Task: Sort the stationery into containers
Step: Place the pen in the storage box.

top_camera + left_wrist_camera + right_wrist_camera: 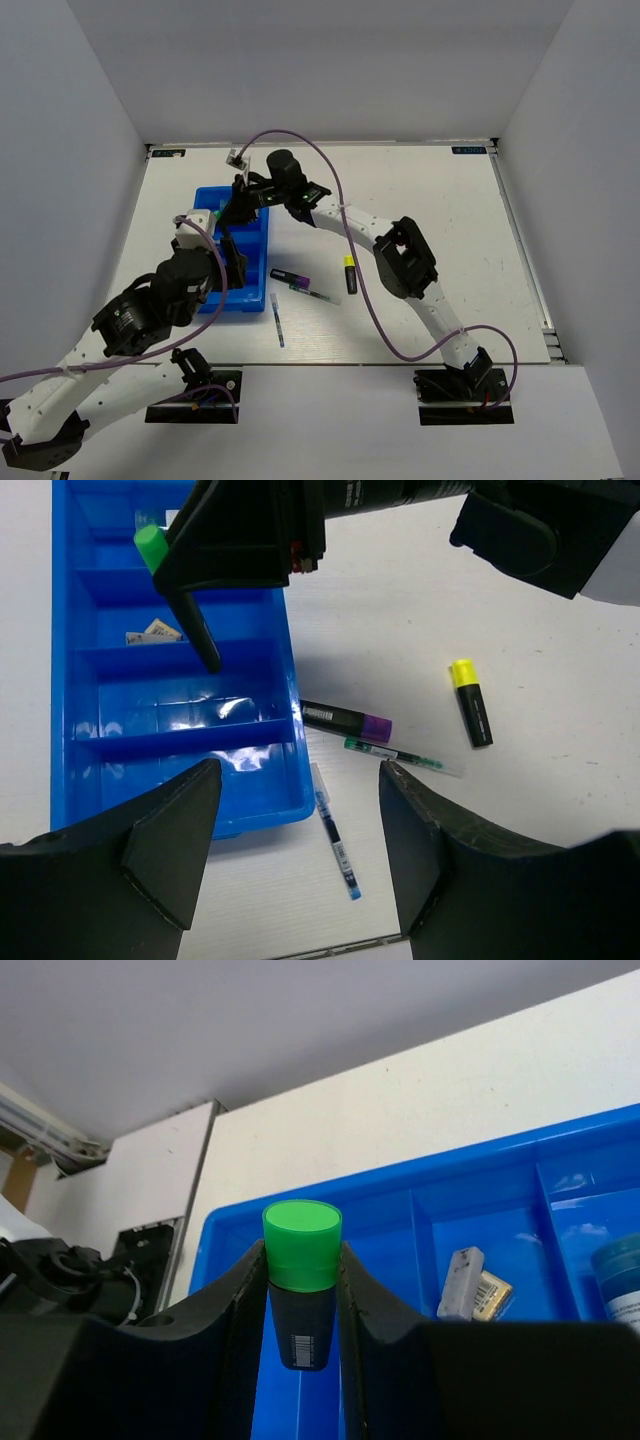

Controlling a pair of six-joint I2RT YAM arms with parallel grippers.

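My right end effector (300, 1260) grips the black, green-capped plastic highlighter (301, 1232) above the bright blue compartmented plastic tray (480, 1155) across the lower frame, my left end effector (298, 780) gapes empty, and I judge placing is in hand: next, lower it into a compartment and release.

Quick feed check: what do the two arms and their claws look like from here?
The left arm and right arm are white links with bulky black joint housings, each with a looping purple cable running along it. The left claw and right claw are matte black with thick, wedge-shaped fingers.
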